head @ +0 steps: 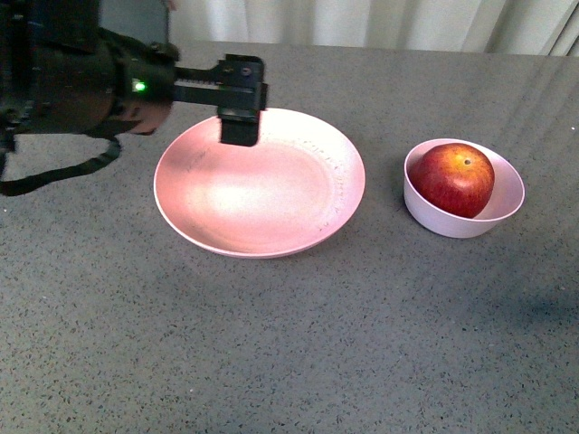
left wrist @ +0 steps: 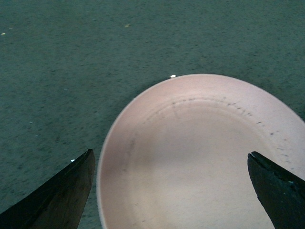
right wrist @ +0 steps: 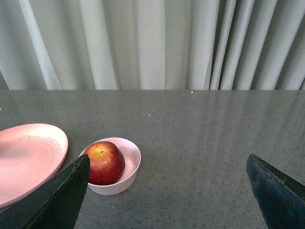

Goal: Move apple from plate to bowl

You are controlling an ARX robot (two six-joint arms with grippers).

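Left pincer (head: 240,127) wide over plate (head: 208,226) w/ grey speckled table (head: 289,344), pale curtain (right wrist: 152,43) behind

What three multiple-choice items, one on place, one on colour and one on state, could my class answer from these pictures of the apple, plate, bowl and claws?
1. Where is the round dark-red apple?
A. in the small deep pale pink-white bowl
B. on the wide shallow pink plate
C. on the grey speckled table

2. What colour is the patch at the apple's stem?
A. green
B. yellow-orange
C. white

3. How is the left claw?
A. shut on the apple
B. shut and empty
C. open over the plate

Key: 1 A, the apple sits inside the bowl's rim. 2 B, the right wrist view shows that patch. 3 C, the left wrist view shows its fingers wide apart with only plate between.
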